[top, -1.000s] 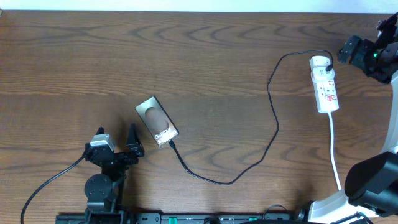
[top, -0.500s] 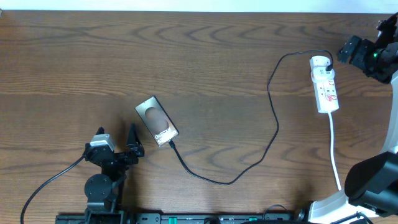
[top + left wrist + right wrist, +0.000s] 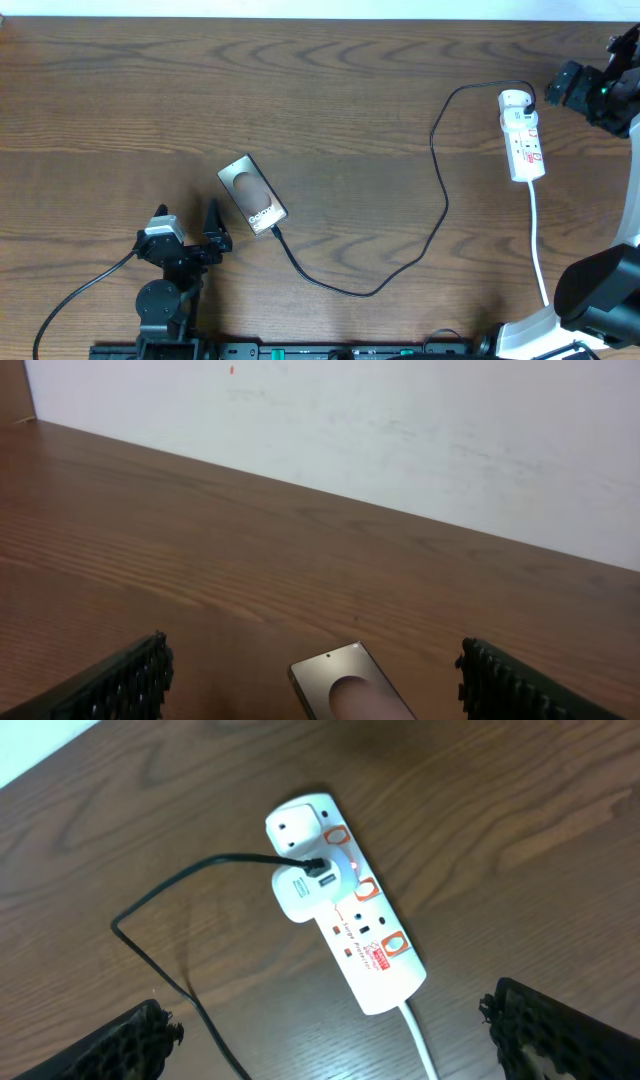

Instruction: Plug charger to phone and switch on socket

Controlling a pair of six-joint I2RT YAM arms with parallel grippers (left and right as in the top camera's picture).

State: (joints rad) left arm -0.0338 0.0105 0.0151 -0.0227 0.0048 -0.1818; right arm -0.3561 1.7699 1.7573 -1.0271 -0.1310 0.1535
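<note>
my left hand (image 3: 315,650) hangs low over the desk (image 3: 330,90), spread wide with nothing in it. the phone (image 3: 352,688) lies face up just ahead of it, its near end to the right of both fingers. from overhead the charger (image 3: 440,215) seems to meet the phone's end on the side nearest that hand; it looks seated, though the tip is too small for me to swear to it.

my right hand (image 3: 328,1005) hovers above the socket (image 3: 355,915), also fully open and empty, with the strip lying slantwise below it, roughly midway between the fingers. the charger's other end runs into a white adapter (image 3: 298,892) sitting on the strip.

so i judge the plugging is done and the switch is the step in hand. there is a small red spot beside the adapter, but i can't tell whether it is a lit lamp or printing.

next i would bring the right hand down, narrow the fingers, and press one fingertip on the red-framed switch next to the adapter, straight down so the light strip doesn't skid.
</note>
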